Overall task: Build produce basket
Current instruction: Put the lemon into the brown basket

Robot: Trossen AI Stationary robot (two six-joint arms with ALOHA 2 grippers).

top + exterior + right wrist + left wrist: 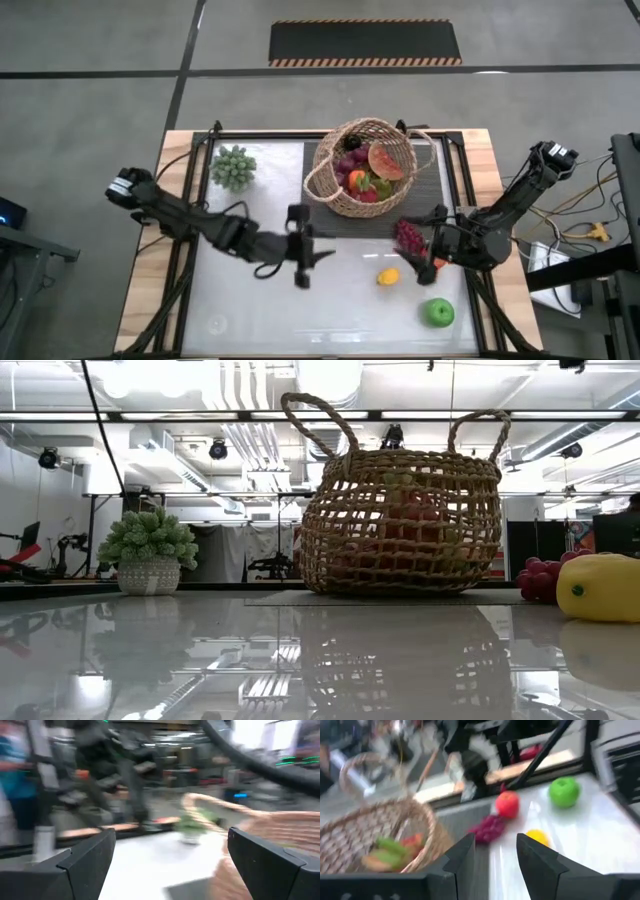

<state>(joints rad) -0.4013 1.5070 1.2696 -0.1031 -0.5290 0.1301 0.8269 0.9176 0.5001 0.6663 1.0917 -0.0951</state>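
The tabletop (pixel 330 300), glossy and pale, fills the lower centre of the high view. The basket (pixel 362 165) stands at upper centre of that view on a dark mat (pixel 430 190); it is woven wicker, judged light and fairly stiff but open-weave, best taken by a loop handle (pixel 312 412) or the rim, never by squeezing the wall. It already holds several pieces of produce (pixel 368 172), red, orange and green. Outside it, all right of centre in the high view: a dark red grape bunch (pixel 409 236) just below and right of the basket, a green apple (pixel 438 313) toward the lower right, a lemon (pixel 388 276) between them, and a red-orange fruit (pixel 508 803) beside the grapes, partly hidden under the right arm in the high view. These are judged light, hard, smooth toys; the round ones may roll or slip on the glossy surface and should be gripped across the widest part, while the knobbly grape bunch offers a surer hold across its middle. A potted plant (pixel 233 166) sits at upper left, apart from the work. The left claw (pixel 303 262) hovers well above the table at centre, left of the lemon, fingers partly apart and holding nothing. The right claw (pixel 418 252) sits over the grapes and the red-orange fruit, fingers spread wide, nothing seen between them.
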